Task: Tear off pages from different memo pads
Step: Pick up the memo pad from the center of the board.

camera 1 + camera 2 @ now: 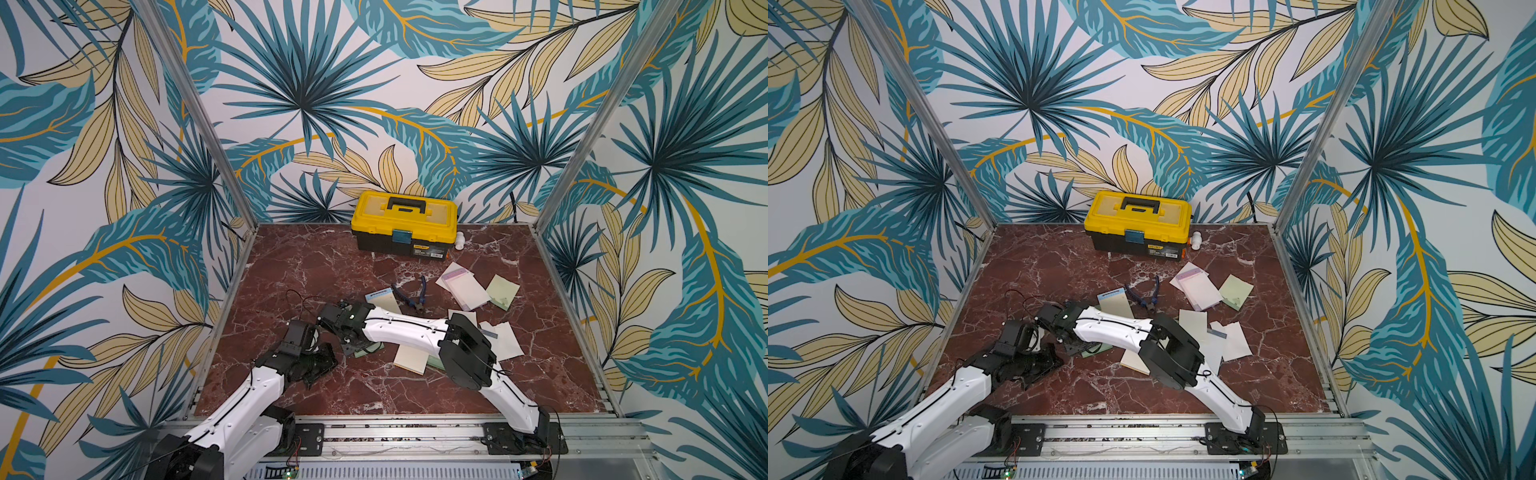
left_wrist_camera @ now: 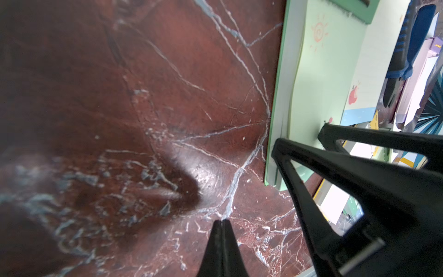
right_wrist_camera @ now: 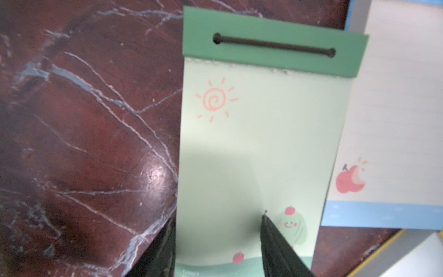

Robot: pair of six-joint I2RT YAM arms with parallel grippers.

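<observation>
Several pages (image 1: 508, 340) are lying loose; my right gripper (image 3: 218, 217) is poising part-open on the green memo pad (image 3: 259, 134), holding nothing; left gripper (image 2: 221, 223) closed, empty.

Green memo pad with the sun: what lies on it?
One finger of the right tool rests on the green memo pad near the smiling figure; the other is at its edge. The page's bottom is partly covered.

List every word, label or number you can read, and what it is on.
"Today's": white print at the bottom edge of the green memo pad; the rest is cut off.
Label on the yellow toolbox: too small to read.
Nothing else is legible.
</observation>
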